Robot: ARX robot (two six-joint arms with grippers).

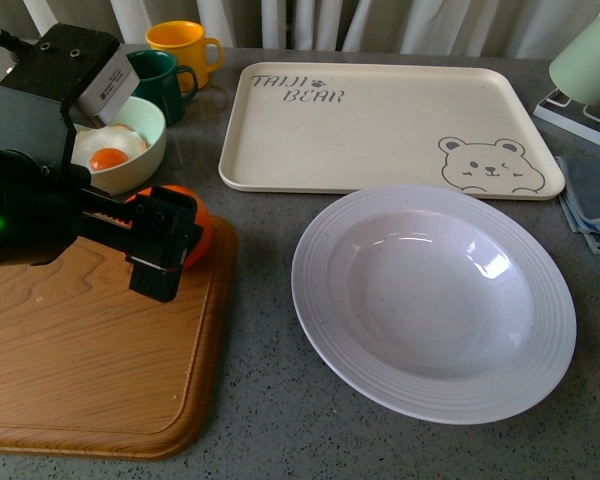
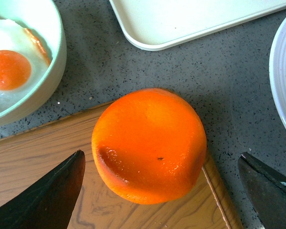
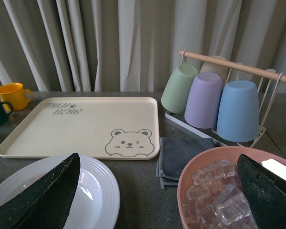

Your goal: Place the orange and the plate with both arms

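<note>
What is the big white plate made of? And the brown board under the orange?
The plate looks like glazed ceramic, maybe melamine: glossy white with bright reflections. The board looks like wood, or a wood print: brown with wavy grain lines, smooth finish.

Cream tray (image 1: 380, 125): "TAIJI BEAR" printed in far left corner, paw mark beside.

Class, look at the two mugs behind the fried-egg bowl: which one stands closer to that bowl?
The dark green mug: it stands right next to the pale green bowl, while the yellow mug sits farther back, behind it.
</note>
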